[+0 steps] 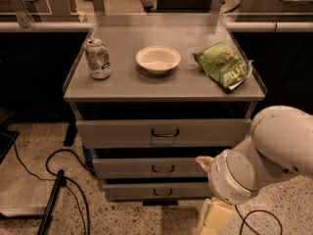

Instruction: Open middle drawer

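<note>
The grey cabinet has three drawers, all closed. The middle drawer has a low front panel and a small dark loop handle. The taller top drawer is above it and the third drawer is below. My white arm comes in from the right and covers the middle drawer's right end. My gripper hangs low at the bottom edge, right of the third drawer and below and right of the middle handle, touching nothing.
On the cabinet top stand a soda can, a white bowl and a green chip bag. Black cables and a dark pole lie on the floor at left. A cable loops at the lower right.
</note>
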`<state>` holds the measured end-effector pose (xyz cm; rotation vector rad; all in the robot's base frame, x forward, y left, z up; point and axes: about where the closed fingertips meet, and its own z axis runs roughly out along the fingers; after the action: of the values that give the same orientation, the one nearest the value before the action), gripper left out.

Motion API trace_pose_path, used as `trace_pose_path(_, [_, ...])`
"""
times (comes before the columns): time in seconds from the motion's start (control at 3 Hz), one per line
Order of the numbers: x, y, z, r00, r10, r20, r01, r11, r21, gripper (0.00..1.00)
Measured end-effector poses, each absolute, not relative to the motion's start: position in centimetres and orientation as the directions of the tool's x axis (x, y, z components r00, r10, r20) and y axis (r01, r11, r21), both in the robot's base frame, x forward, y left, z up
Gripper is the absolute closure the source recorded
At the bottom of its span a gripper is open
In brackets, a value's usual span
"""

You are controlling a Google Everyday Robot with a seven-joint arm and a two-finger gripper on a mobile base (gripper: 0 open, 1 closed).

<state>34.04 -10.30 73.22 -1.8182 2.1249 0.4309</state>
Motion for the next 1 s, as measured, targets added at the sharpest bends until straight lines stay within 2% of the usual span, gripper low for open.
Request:
trace_pose_path(0.67, [33.6, -7.0, 65.6, -0.203, -0.856, -0.476, -0.979, 0.183, 0.087, 0.00])
trace_pose_path(1.0, [35.1, -4.9, 60.2, -0.236, -0.832, -0.502, -0.972, 0.203, 0.120, 0.00])
